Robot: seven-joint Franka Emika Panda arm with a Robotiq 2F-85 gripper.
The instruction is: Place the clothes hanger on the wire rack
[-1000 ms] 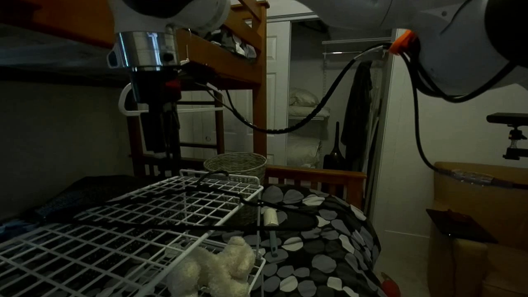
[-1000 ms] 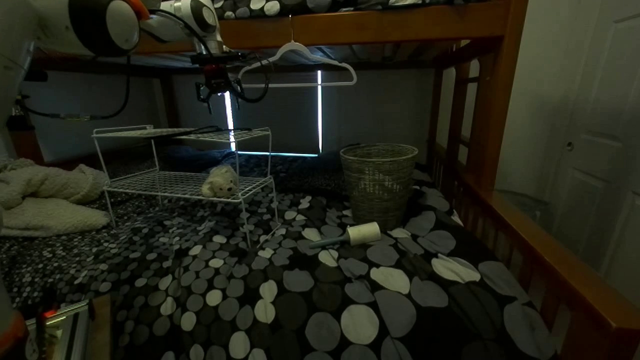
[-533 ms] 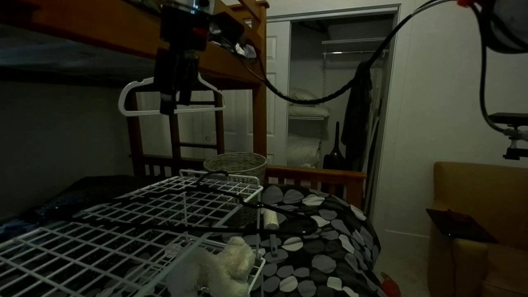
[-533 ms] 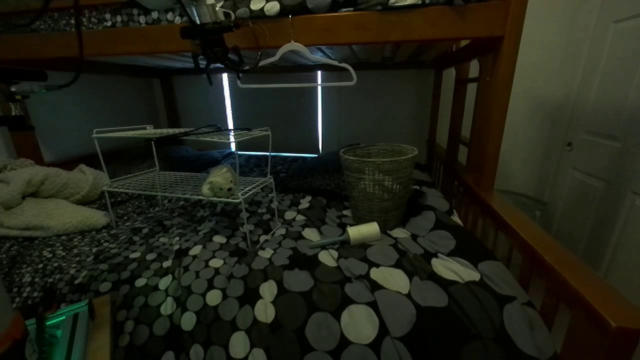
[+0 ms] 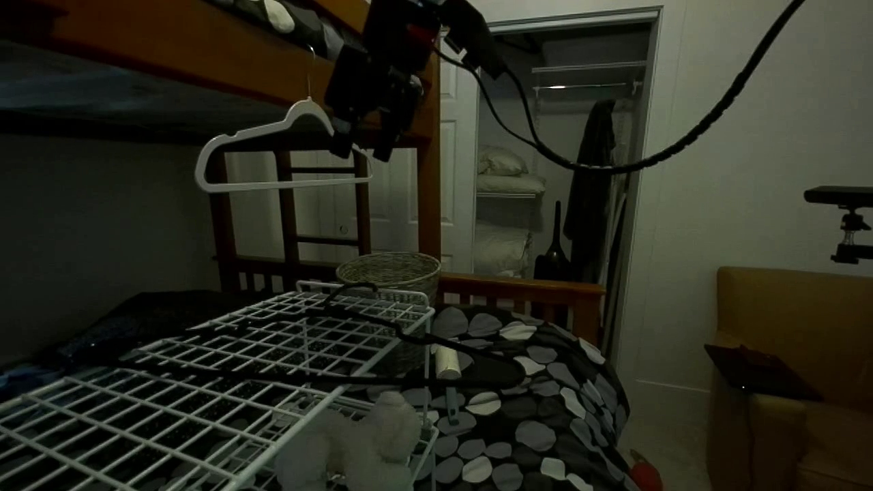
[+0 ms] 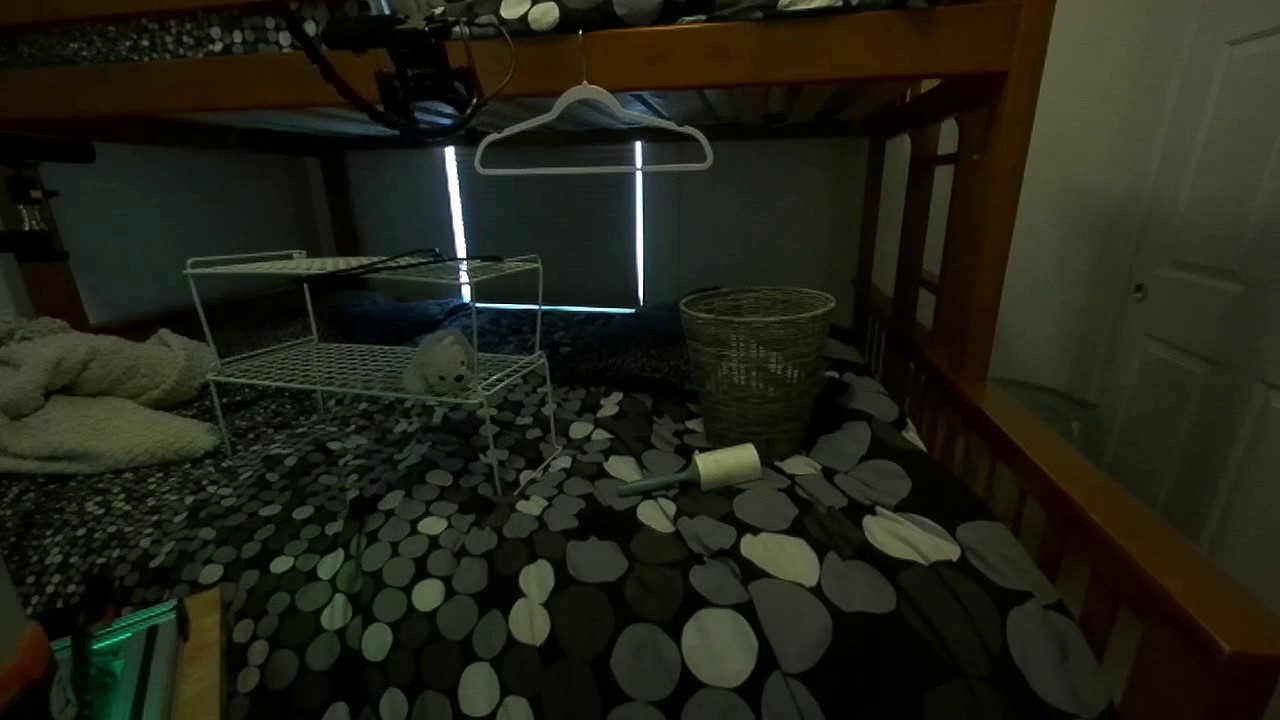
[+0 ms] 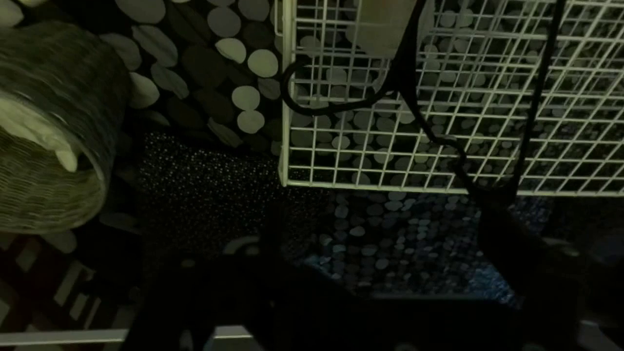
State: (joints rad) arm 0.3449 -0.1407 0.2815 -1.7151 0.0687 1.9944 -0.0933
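Nearest, a black clothes hanger (image 7: 402, 78) lies on top of the white wire rack (image 7: 285, 131); its long axis runs across from one long edge to the other, both shoulders overhanging, and its hook points to the short edge on the side of a wicker basket (image 6: 760, 390). Above, a white clothes hanger (image 6: 588, 92) hangs from the wooden bunk rail (image 6: 800, 50), hook upward, long axis about level. My gripper (image 5: 362, 149) is up near that hanger, its jaws apart with a gap between the tips; whether it touches the hanger I cannot tell. A pale plush bear (image 6: 436, 365) lies on the rack's lower shelf, near the short edge on the basket side. The rack stands on a black bedspread (image 6: 720, 650) with grey and white spots, where a lint roller (image 6: 728, 467) lies near the basket's foot, handle pointing away from it. Farther into the dim room are a tan armchair (image 5: 784, 300) and an open closet (image 5: 511, 116) with folded bedding (image 5: 501, 249). Compared with a second ago, my gripper has climbed a little, from just below the rail to about its height; both hangers are in much the same place.
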